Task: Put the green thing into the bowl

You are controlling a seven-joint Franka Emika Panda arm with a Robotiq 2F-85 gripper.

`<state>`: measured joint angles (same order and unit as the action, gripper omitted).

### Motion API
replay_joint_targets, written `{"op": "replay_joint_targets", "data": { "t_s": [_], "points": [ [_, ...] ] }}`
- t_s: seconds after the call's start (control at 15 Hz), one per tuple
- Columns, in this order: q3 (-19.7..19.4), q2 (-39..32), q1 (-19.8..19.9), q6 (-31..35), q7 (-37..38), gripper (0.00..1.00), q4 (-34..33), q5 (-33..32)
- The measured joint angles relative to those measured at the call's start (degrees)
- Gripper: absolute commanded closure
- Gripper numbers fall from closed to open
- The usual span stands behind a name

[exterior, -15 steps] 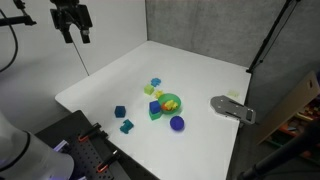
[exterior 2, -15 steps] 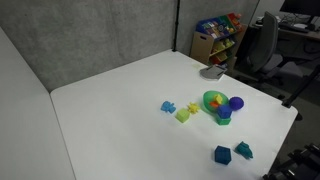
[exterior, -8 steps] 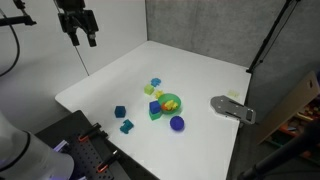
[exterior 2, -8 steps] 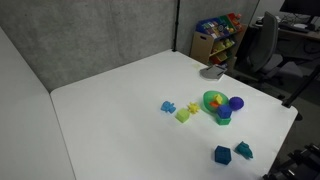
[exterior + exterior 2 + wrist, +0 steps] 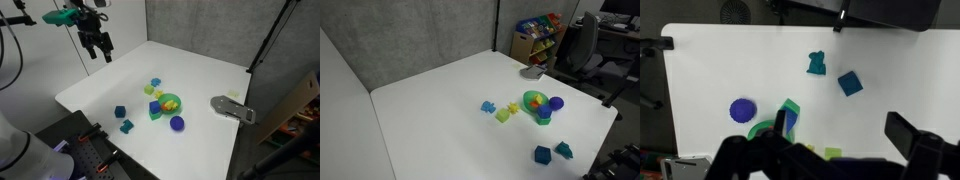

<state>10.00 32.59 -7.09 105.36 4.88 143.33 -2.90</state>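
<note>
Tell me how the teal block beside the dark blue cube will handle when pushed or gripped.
The teal block looks small and solid, so probably stiff and light. Its outline is lumpy, not round, so a push should slide it rather than roll it. Those uneven sides might let it twist in the tool.
</note>
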Motion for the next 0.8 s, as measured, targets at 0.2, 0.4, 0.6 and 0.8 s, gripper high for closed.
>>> {"op": "replay_joint_targets", "data": {
  "t_s": [0.2, 0.4, 0.6, 0.8],
  "points": [
    [-0.14, -0.41, 0.98, 6.48, 2.51, 0.0, 4.83, 0.0],
    [-0.14, -1.76, 2.1, 13.37, 5.14, 0.0, 9.13, 0.0],
    [-0.14, -4.31, 3.3, 20.36, 7.04, 0.0, 12.23, 0.0],
    [-0.17, -8.78, 4.71, 26.98, 7.54, 0.0, 14.1, 0.0]
  ]
}}
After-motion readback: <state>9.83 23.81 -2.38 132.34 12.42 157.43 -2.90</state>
